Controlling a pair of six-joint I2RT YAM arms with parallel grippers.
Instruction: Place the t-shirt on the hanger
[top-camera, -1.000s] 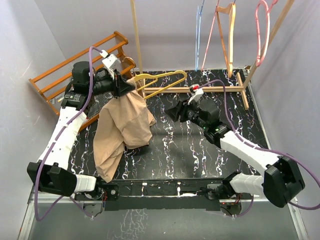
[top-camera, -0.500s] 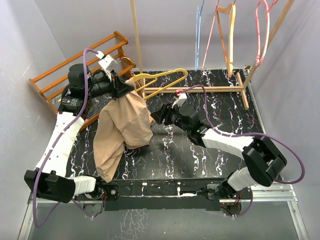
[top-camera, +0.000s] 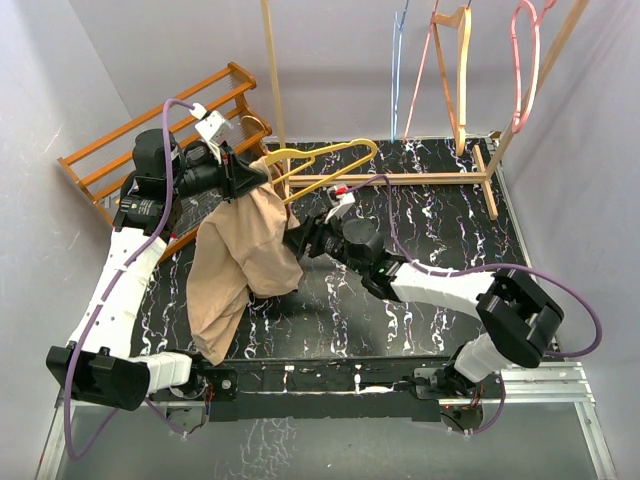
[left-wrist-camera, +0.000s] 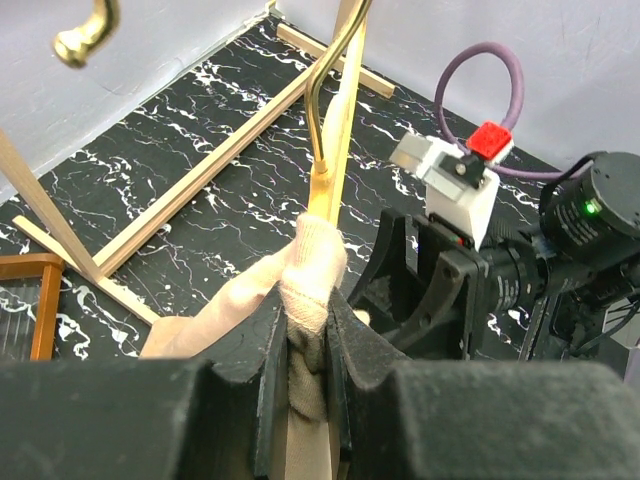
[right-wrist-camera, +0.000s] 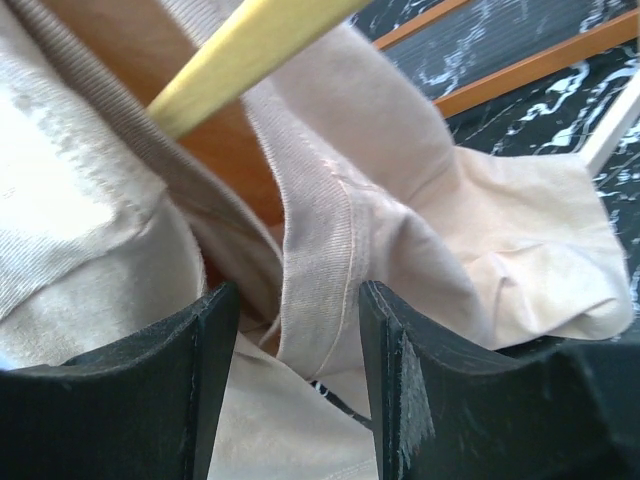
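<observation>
- T-shirt, one: we count a single tan t-shirt (top-camera: 245, 262). It hangs from the left gripper (top-camera: 247, 178), and its lower folds drape onto the black marbled table (top-camera: 350, 322) left of centre.
- Hanger, one: the mustard-yellow hanger (top-camera: 322, 165) is held up off the table. One end is buried in the shirt's collar, and the rest reaches out to the right.
- Left gripper: clamped tight on bunched collar fabric, right where the hanger's end runs in.
- Right gripper (top-camera: 298, 240): its fingers stand apart with the ribbed collar band lying between them, unpinched.
- Other hangers, four: blue hanger (top-camera: 397, 80), thin pink-red hanger, light wooden hanger (top-camera: 463, 80) and pink hanger (top-camera: 518, 70), all hanging at back right.
- Around: a slatted wooden rack (top-camera: 150, 130) stands behind the left arm. A wooden upright (top-camera: 270, 80) rises just behind the yellow hanger.
- In the way: shirt folds fill most of what we see from the right wrist.
</observation>
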